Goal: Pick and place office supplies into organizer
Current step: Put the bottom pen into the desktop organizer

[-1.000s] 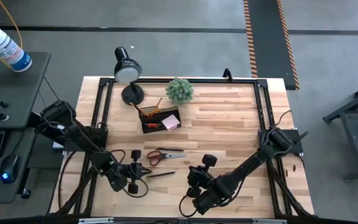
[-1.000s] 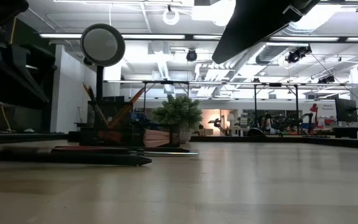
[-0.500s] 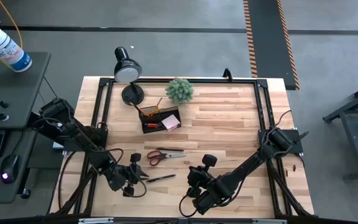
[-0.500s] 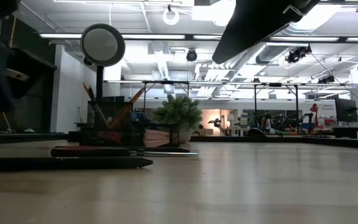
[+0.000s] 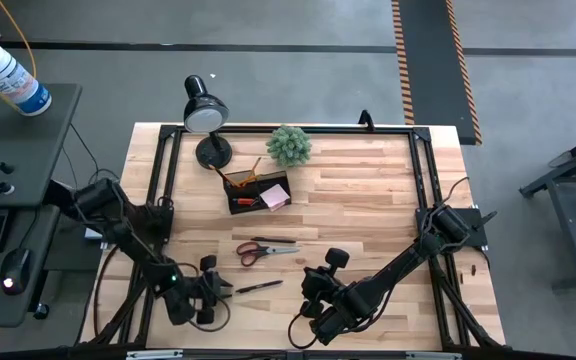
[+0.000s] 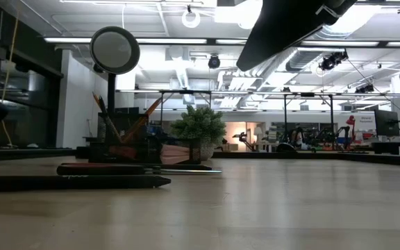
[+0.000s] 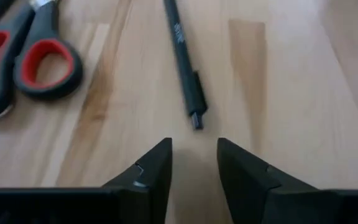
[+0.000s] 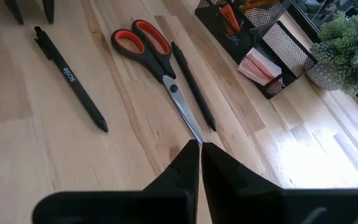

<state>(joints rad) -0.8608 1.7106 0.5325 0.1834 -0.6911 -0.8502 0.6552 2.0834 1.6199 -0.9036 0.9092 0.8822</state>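
The left end effector (image 7: pixel 192 163) hangs low over the table (image 5: pixel 368 190), fingers slightly parted and empty, lined up just short of the black pen's (image 7: pixel 185 59) clip end, apparently to straddle it. The scissors (image 5: pixel 263 250) lie just beyond, the organizer (image 5: pixel 258 190) farther back. The right end effector (image 8: pixel 199 155) waits near the front edge, fingers pressed together.

We see the organizer (image 5: pixel 259 192) toward the bench's (image 5: pixel 368 190) back, between lamp (image 5: pixel 206 112) and plant (image 5: pixel 289 145). Scissors (image 5: pixel 264 250) lie nearer the front. A pen (image 5: pixel 258 286) lies nearest the front, just beside the left tool (image 5: pixel 215 291).

A black pen (image 6: pixel 75 182) lies before the organizer (image 6: pixel 127 149).
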